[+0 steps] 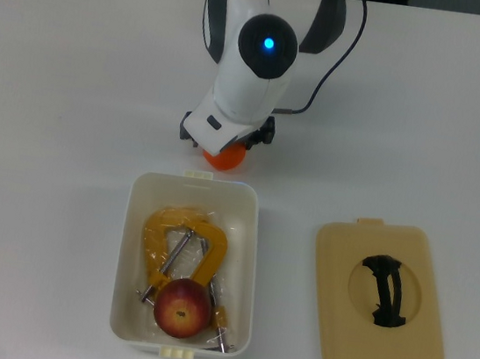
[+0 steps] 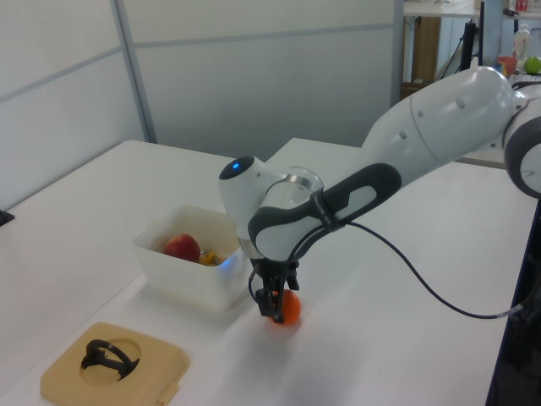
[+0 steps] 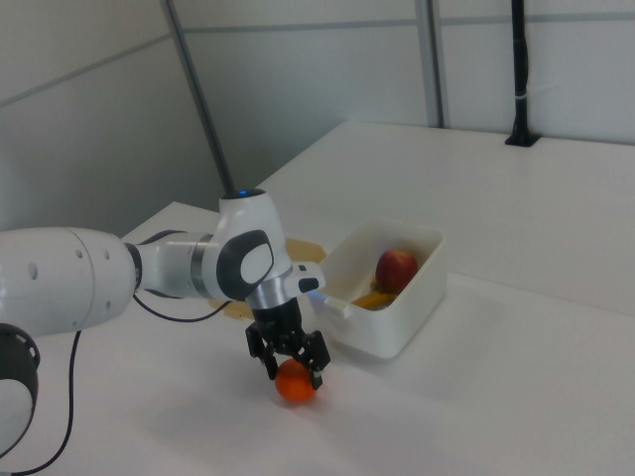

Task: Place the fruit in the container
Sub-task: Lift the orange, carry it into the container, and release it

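Note:
The bright orange (image 1: 227, 158) lies on the white table just beyond the short end of the white tub (image 1: 253, 261), mostly covered by the arm in the top view. My gripper (image 3: 293, 373) is lowered over the orange (image 3: 295, 386), open, with one finger on either side of it. In the left view the gripper (image 2: 276, 306) stands right at the orange (image 2: 291, 310), beside the tub (image 2: 190, 277). The dark red apple (image 1: 181, 307) rests inside the tub at its end away from the orange, and shows as well in the left view (image 2: 182, 247) and the right view (image 3: 396, 268).
Yellow-orange metal clamps (image 1: 180, 242) fill the tub beside the apple. The flat tan lid (image 1: 379, 300) with its black handle (image 1: 386, 290) lies on the table at the top view's right of the tub. A black cable (image 2: 423, 279) trails from the arm.

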Controlling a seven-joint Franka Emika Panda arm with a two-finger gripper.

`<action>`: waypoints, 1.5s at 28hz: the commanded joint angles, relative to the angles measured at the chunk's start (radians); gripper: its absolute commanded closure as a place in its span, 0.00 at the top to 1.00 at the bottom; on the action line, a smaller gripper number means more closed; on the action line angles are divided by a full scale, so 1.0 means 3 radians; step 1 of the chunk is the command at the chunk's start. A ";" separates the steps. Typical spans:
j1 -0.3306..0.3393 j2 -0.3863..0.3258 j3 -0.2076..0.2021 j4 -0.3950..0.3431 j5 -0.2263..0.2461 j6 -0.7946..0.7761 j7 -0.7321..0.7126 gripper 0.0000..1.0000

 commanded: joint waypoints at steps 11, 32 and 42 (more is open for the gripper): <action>0.0001 -0.0186 -0.0038 0.0011 -0.0078 -0.0001 0.0154 0.24; -0.0070 0.0013 -0.0048 0.0727 -0.0353 0.1415 0.0844 0.37; -0.0075 0.0121 -0.0059 0.0727 -0.0492 0.1518 0.1069 1.00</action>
